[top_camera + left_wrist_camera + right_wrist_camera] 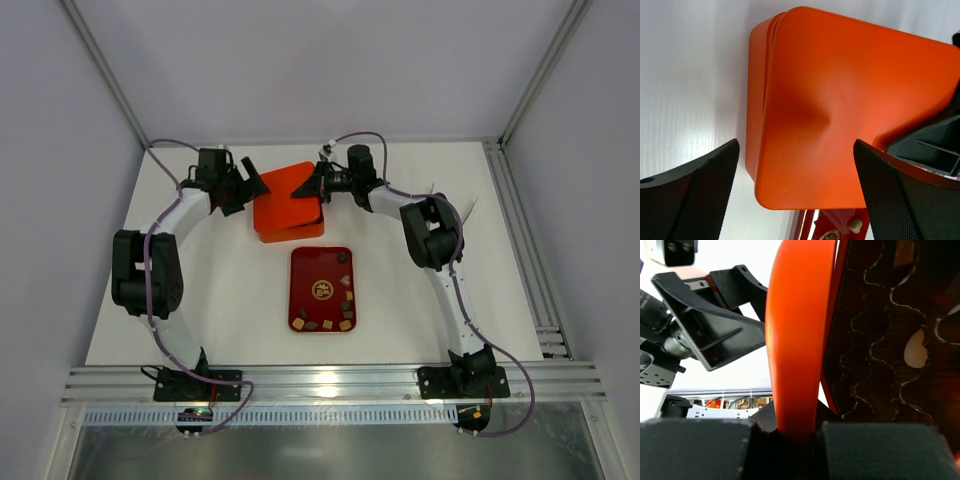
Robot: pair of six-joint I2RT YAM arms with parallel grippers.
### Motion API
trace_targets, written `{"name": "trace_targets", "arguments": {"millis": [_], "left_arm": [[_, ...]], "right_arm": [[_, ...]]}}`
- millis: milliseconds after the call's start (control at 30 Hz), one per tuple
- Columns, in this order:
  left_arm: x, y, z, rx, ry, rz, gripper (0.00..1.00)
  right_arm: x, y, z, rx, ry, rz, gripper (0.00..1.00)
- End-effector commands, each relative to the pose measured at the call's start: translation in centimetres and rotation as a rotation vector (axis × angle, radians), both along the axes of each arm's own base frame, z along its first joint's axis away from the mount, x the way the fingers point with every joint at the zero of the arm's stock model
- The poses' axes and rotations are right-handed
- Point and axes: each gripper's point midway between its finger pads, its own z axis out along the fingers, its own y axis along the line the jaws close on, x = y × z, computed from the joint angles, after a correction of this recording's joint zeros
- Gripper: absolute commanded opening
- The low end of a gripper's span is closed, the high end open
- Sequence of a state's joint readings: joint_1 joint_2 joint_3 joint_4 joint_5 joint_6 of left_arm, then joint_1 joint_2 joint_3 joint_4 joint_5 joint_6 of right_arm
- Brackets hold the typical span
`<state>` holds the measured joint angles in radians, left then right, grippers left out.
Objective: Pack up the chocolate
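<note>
Closest to us, the right gripper (790, 437) pinches the edge of the orange lid (795, 330) between its two pads. The lid stands tilted up over the orange box (290, 232). Beside it we see the box's dark wavy liner (865, 340) with one cream-white piece (915, 352) in a pocket. The left gripper (796, 165) hangs spread wide at the box's left side, gripping nothing. More chocolate (328, 324), dark and tan, lies scattered on the red tray (308, 262), just in front of the box between the two arms.
</note>
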<state>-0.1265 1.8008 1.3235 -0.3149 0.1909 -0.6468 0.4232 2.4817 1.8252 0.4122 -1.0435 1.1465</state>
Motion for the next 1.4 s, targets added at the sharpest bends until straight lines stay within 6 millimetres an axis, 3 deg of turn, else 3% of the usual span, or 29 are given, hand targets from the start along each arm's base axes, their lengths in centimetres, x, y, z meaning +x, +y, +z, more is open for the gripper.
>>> {"name": "trace_targets", "arguments": {"millis": [0,433,833,1367], "left_arm": [[2.0,-0.7,2.4,-0.046,-0.104,-0.026,0.92],[1.9,-1.0,0.6,-0.052,-0.059,-0.034,0.89],[2.1,-2.5,-0.7,-0.082,-0.023,-0.069,0.9],[2.6,-4.3,-0.7,-0.09,-0.025,-0.092,0.89]], "right_arm": [[0.3,0.2,2.3,0.046,-0.071,0.032,0.07],[1.4,-0.8,1.3,0.049,-0.023,0.001,0.12],[1.6,-1.5,1.2,0.092,0.011,-0.011,0.23],[1.6,-3.4,0.9,0.095,0.022,-0.041,0.28]]}}
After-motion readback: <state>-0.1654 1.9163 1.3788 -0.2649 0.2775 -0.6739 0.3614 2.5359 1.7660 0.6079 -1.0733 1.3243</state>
